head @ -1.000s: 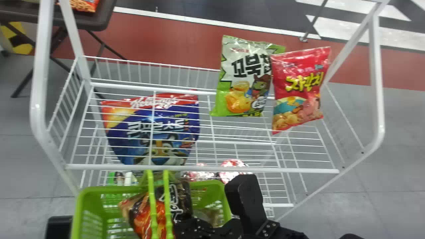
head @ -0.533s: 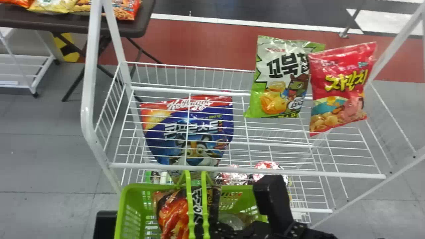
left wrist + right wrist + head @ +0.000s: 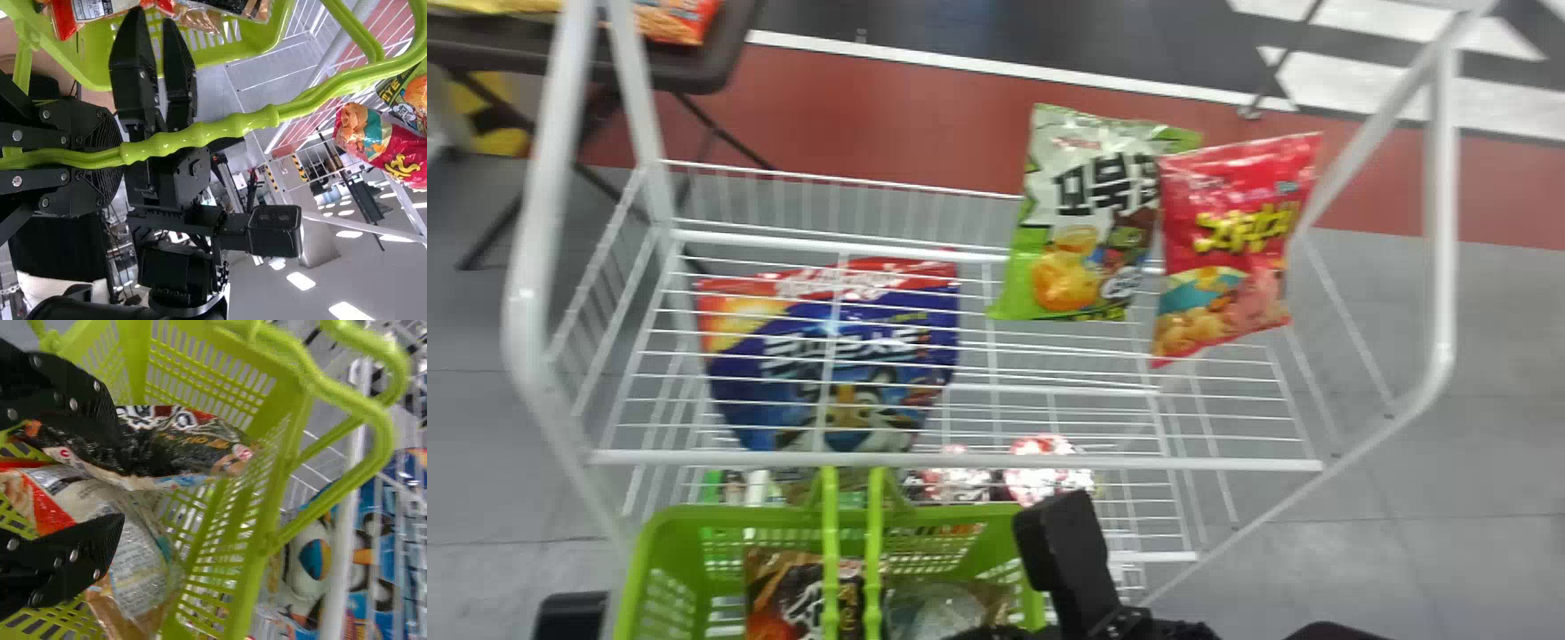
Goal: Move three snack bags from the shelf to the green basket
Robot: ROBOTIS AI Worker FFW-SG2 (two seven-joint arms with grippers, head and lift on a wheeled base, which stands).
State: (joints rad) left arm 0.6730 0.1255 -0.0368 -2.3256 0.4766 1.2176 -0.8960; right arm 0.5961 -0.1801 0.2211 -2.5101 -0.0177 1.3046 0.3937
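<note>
Two bags (image 3: 167,453) (image 3: 137,567) lie in the basket (image 3: 783,514); by my reckoning, one's left. Right fingers (image 3: 73,553) sit wide apart, left fingers (image 3: 73,127) clasp the handle (image 3: 233,127).

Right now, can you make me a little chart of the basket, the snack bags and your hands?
Basket: green basket, at least two bags inside, one mostly black bag
Shelf: white wire shelf
Snacks on top: green bag on the left, red bag on the right
Seen through the wires: big blue bag
Left hand: left hand closed on the basket's handles
Right hand: right hand open, over the basket
</note>
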